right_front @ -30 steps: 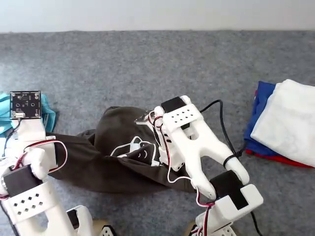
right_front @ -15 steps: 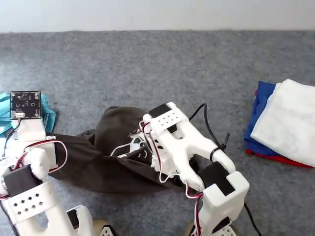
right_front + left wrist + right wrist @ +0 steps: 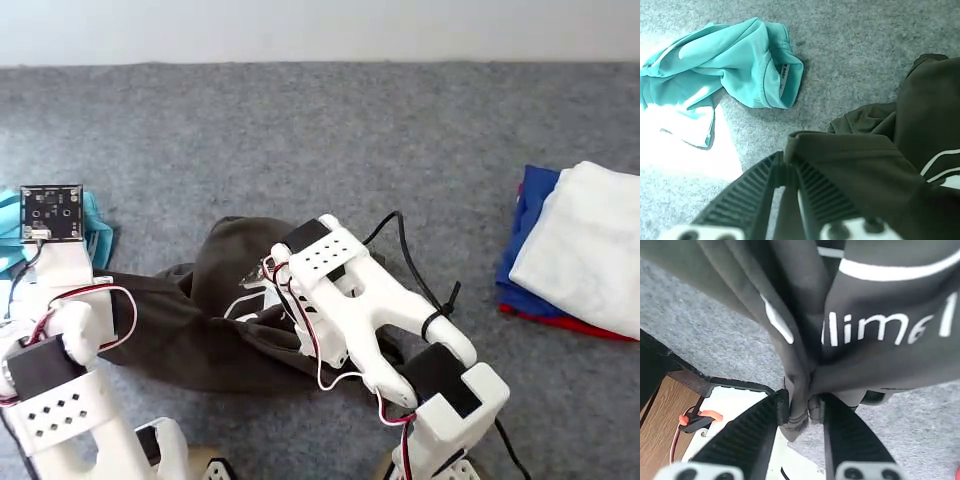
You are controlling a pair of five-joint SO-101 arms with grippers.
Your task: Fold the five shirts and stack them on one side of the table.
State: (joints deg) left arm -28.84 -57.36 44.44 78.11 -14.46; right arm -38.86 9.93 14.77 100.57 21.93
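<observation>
Grey carpet-like bench [image 3: 300, 130], white wall [image 3: 300, 30] strip along the far edge. Two white arms at the near side.

Shirts counted: 5.
- 1 dark brown shirt [image 3: 190, 320] with white print, crumpled in the middle of the bench between the two arms, not folded.
- 1 teal shirt [image 3: 730, 65], bunched at the left edge of the bench, near the dark one but apart from it, partly hidden behind the left arm [image 3: 60, 350] in the high view.
- 3 in a stack at the right edge: white shirt [image 3: 590, 240] on top, blue shirt [image 3: 525, 235] under it, and the edge of a red shirt [image 3: 575, 323] showing at the bottom. The stack is well apart from the dark shirt.

Grippers: 2.
- Left gripper [image 3: 787, 162]: closed on the left edge of the dark brown shirt, a cloth fold pinched between the two ribbed black fingers [image 3: 747, 187], raised over the bench.
- Right gripper [image 3: 802, 407]: part open around a bunched fold of the dark brown shirt near its printed part, cloth hanging out from between the fingers. The right arm [image 3: 370, 310] lies across the shirt's right half in the high view.

Other: 1 black cable [image 3: 415, 265] looping off the right arm. The right wrist view has the bench edge with a wooden surface [image 3: 655, 435] beyond it and 1 orange-handled clamp [image 3: 697, 419].
</observation>
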